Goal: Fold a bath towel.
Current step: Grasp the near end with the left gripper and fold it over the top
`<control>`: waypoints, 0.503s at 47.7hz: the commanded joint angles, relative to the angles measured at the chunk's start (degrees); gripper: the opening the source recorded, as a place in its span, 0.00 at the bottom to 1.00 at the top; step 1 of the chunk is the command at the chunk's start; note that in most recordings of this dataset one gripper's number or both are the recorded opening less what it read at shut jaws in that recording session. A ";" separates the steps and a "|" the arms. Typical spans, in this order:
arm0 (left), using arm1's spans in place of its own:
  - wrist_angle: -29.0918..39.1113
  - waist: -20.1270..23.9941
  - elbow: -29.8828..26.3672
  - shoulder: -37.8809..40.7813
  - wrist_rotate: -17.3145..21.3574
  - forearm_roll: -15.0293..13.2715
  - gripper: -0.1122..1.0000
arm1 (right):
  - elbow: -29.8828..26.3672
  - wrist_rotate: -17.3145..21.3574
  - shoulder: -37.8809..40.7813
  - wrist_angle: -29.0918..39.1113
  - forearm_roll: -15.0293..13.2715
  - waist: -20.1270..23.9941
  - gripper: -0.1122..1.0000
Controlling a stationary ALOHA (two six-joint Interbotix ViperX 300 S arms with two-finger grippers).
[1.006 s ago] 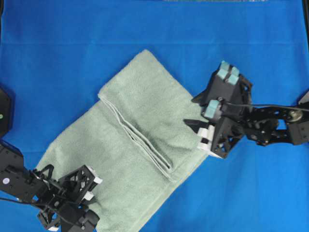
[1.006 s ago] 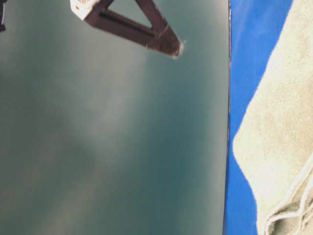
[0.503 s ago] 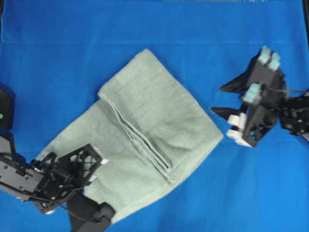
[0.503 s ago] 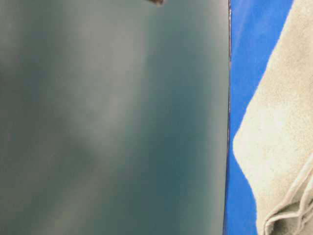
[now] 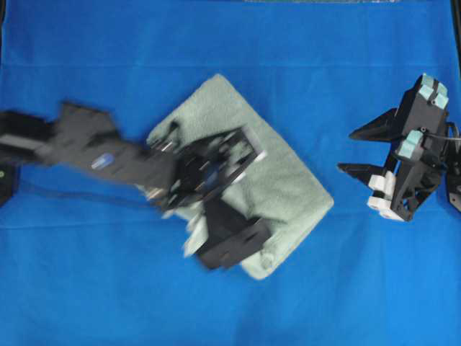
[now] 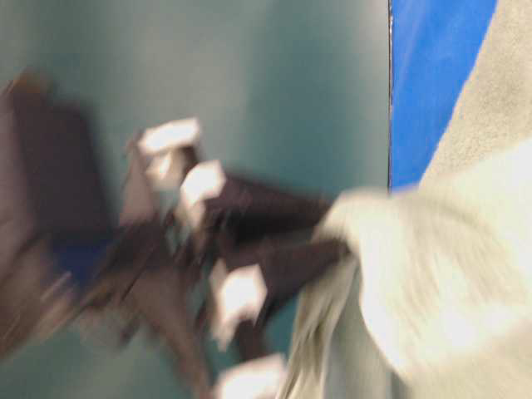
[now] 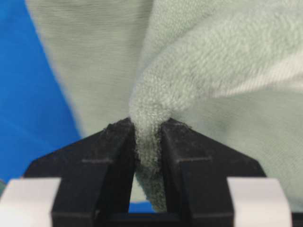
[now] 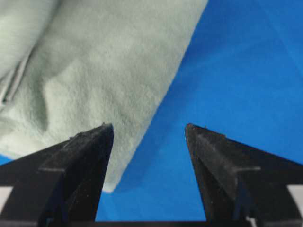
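Smeared by motion in the overhead view: left claw (image 5: 241, 155) and its arm, outlines soft, covering the middle of the bath towel (image 5: 288, 176). Blurred likewise at table level, left claw (image 6: 332, 237) only dark streaks and white patches, towel (image 6: 432, 283) a pale smudge cut off right and below. Cropped at the overhead view's right edge: right claw's (image 5: 360, 151) arm. In the left wrist view, pinched towel fold visible between black fingers (image 7: 109, 161).

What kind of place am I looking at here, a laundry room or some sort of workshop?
Most likely a robotics lab bench, not a laundry. A blue cloth surface covers the table, two black arms work over it, the left gripper and right gripper, with one bath towel as practice material.
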 commanded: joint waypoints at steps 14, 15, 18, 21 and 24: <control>-7.38 5.62 -10.20 10.46 6.15 -4.57 0.23 | 0.70 -0.09 -1.23 -0.18 -0.35 2.02 0.67; -8.00 5.98 -9.93 10.28 5.89 -5.10 0.23 | 0.70 -0.09 -1.23 -0.18 -0.35 2.11 0.67; -10.37 6.77 -8.96 9.84 3.60 -6.86 0.23 | 0.70 -0.09 -1.23 -0.18 -0.35 2.29 0.67; -12.30 7.47 -8.09 9.40 -0.53 -8.61 0.23 | 0.79 -0.09 -1.23 -0.26 -0.35 2.20 0.67; -13.54 8.17 -7.38 9.14 -6.68 -9.58 0.23 | 0.79 0.00 -1.23 -0.26 -0.35 2.29 0.67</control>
